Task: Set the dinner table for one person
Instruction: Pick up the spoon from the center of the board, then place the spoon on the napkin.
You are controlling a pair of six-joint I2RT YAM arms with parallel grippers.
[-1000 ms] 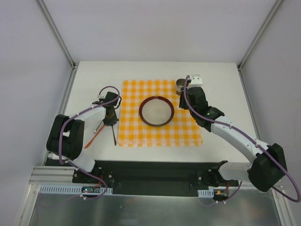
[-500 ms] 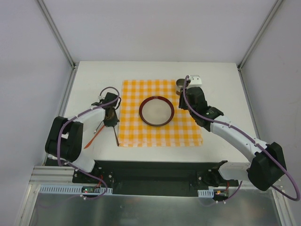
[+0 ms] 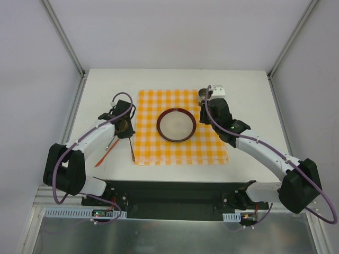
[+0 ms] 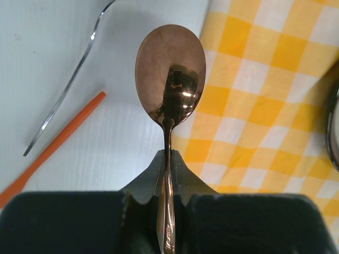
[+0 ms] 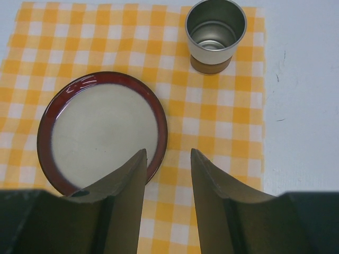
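A red-rimmed plate sits mid-mat on the orange-and-white checkered cloth, which lies on the white dinner table. My left gripper is shut on the handle of a copper spoon and holds it over the mat's left edge; the handle trails toward me. My right gripper is open and empty above the mat, just right of the plate. A metal cup stands upright on the mat's far right corner, ahead of the right gripper.
A silver fork and an orange stick lie on the bare table left of the mat, below the left gripper. The plate's rim shows at the right edge of the left wrist view.
My left arm has swung its elbow outward and the gripper has shifted slightly with the spoon still in it. My right gripper has stayed almost still.
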